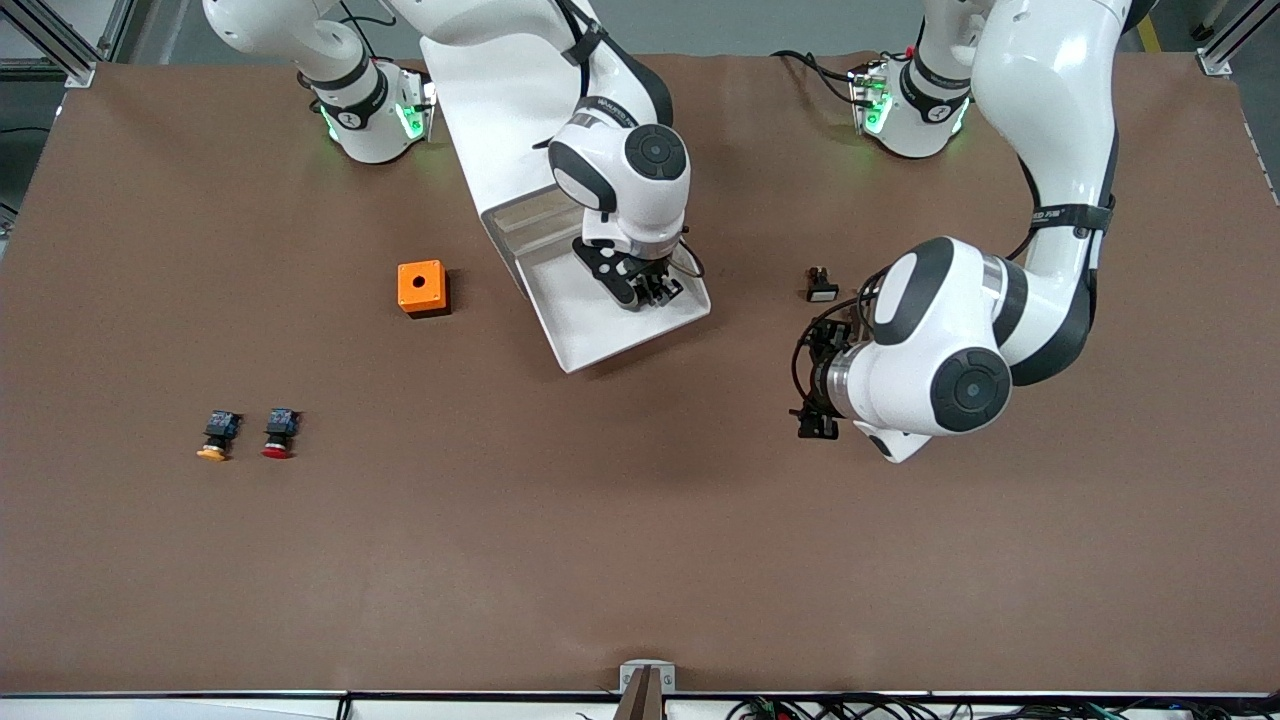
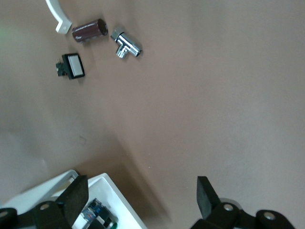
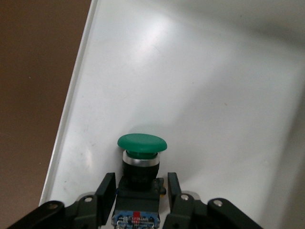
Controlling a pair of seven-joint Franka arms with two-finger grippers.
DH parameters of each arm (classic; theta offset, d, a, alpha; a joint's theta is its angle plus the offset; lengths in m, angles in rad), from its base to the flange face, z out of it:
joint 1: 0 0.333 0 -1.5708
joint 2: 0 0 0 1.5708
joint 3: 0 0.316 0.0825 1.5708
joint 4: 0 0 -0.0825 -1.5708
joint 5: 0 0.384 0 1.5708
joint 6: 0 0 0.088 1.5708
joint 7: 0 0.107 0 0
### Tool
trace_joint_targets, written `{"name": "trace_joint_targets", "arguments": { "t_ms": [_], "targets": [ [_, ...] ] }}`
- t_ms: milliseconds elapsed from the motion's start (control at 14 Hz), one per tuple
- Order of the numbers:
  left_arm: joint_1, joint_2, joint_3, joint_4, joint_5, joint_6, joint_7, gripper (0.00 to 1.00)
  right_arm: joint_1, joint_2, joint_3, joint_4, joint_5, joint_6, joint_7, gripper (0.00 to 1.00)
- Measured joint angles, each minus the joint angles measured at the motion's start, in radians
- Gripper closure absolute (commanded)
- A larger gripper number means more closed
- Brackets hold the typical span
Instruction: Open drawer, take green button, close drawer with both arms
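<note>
The right gripper [image 1: 655, 292] is down inside the open white drawer [image 1: 590, 335], its fingers [image 3: 106, 191] closing around the black body of the green button [image 3: 141, 162], which rests on the drawer floor near the front wall. The drawer's walls stand close around the gripper.

The left gripper [image 2: 143, 198] hangs with its jaws wide apart and empty over bare table [image 1: 640, 520] just beside the drawer, toward the left arm's end.

Near it on the table lie a small white-faced switch [image 1: 821, 286], and, seen in the left wrist view, a dark cylinder [image 2: 89, 30], a chrome fitting [image 2: 126, 44] and a curved white piece [image 2: 57, 16].

Toward the right arm's end sit an orange box [image 1: 422, 288], and, nearer the front camera, a yellow button [image 1: 216, 436] just beside a red button [image 1: 280, 434].
</note>
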Motion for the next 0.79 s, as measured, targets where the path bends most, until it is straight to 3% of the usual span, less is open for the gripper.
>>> {"name": "trace_joint_targets", "arguments": {
  "t_ms": [571,786],
  "targets": [
    [-0.013,-0.024,-0.033,-0.014,0.027,-0.001,0.142,0.0,-0.016,0.001,-0.014,0.066,0.0,-0.01,-0.001,1.0],
    [-0.014,-0.03,-0.033,-0.017,0.027,-0.001,0.246,0.0,-0.09,-0.004,-0.021,0.127,0.0,-0.089,-0.141,1.0]
  ]
}}
